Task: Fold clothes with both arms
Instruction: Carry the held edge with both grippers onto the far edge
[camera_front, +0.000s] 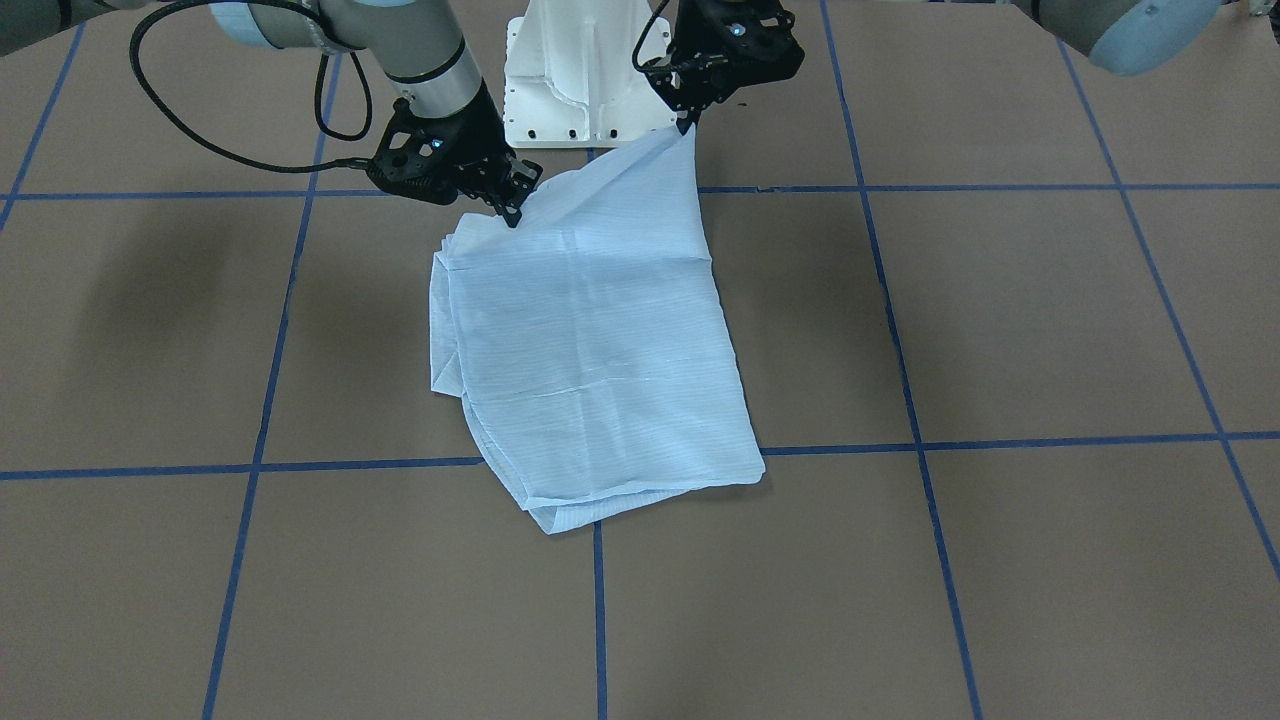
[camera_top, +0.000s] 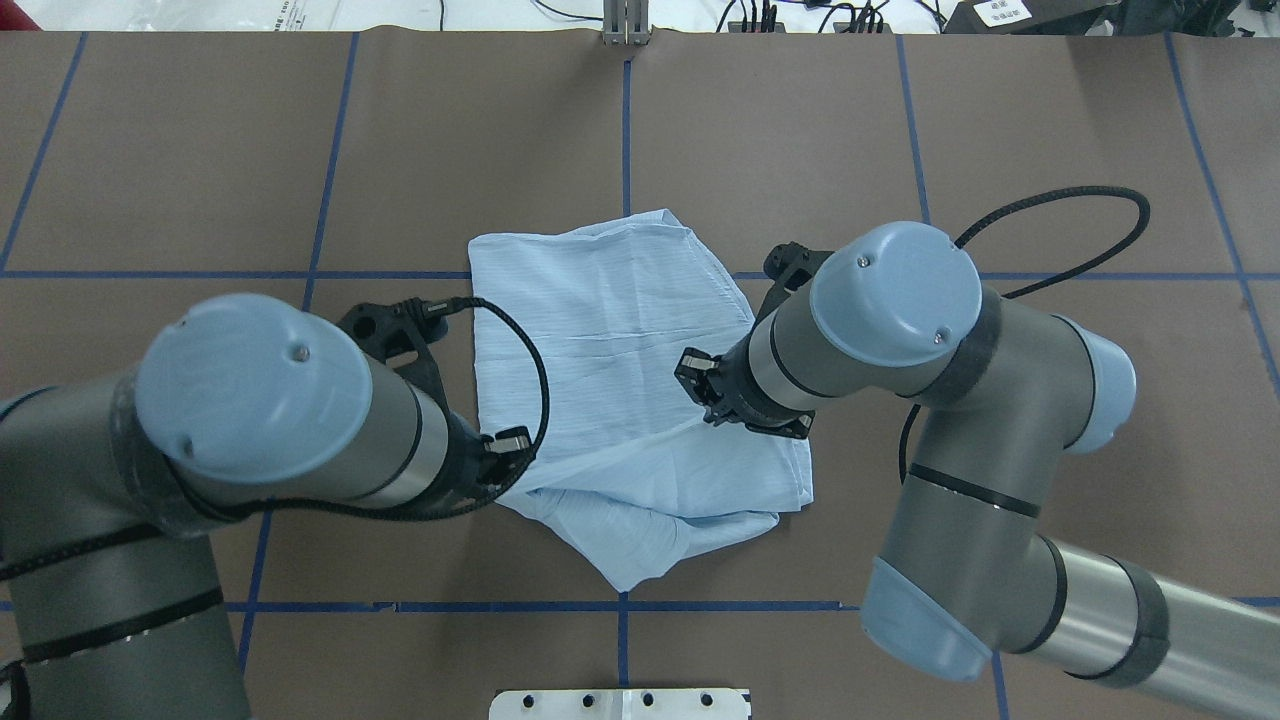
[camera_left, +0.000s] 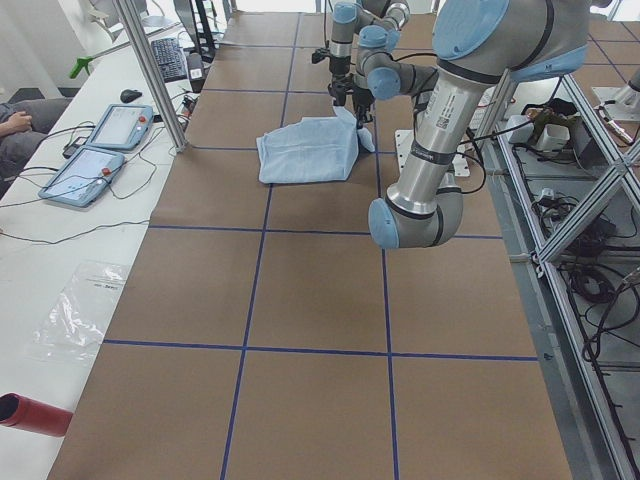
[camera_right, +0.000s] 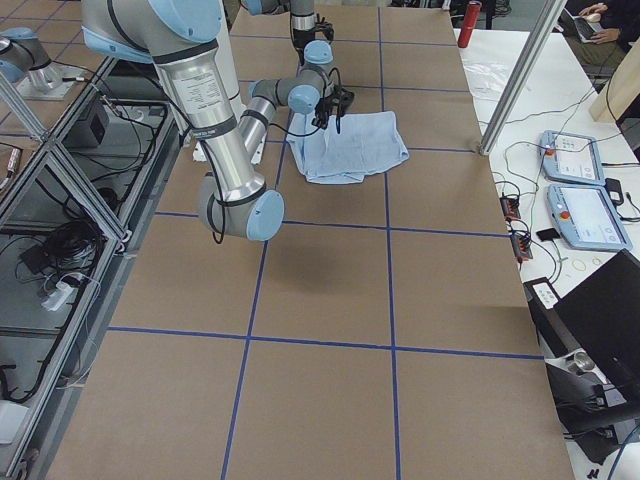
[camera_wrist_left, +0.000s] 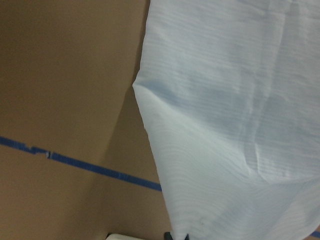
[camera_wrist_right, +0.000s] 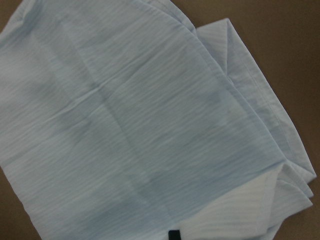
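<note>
Cloth this thin should handle as light, limp and a little slippery: the shirt will sag wherever it is unsupported and slide over its own layers, so my judgement is that corners and hems, pinched through all layers, are the places to take hold.

It lies near the middle of the worktop, just in front of the robot's base, already folded into a rough rectangle of several layers. Its long axis runs from the robot's side out toward the far side, slightly skewed against the blue tape lines. No collar or buttons show, so I cannot tell which end is the top.

The left tool is closed on 1 robot-side corner and holds it raised off the worktop. The right tool sits lower, closed on the other robot-side corner. The edge between the 2 runs fairly taut, and the far end rests flat.
</note>
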